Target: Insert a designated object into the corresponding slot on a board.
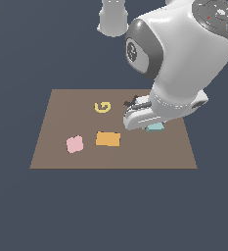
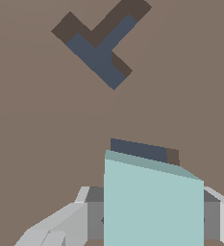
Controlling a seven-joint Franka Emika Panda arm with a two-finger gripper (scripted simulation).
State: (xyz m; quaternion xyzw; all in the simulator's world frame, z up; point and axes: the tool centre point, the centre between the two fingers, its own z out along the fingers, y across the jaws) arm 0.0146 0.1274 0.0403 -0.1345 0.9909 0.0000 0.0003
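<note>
The grey two-fingered gripper (image 2: 154, 218) is clamped on the small pale teal flat square block (image 2: 153, 202), holding it low over the large flat brown board (image 1: 61, 122). The dark four-sided slot (image 2: 140, 150) shows just beyond the block's edge — nearly aligned, not yet seated. The dark T-shaped cutout (image 2: 101, 48) lies farther off. Lowering and release remain, I judge.

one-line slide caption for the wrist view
Gripper holds the teal block over the slot, T-shaped cutout beyond on the brown board.
</note>
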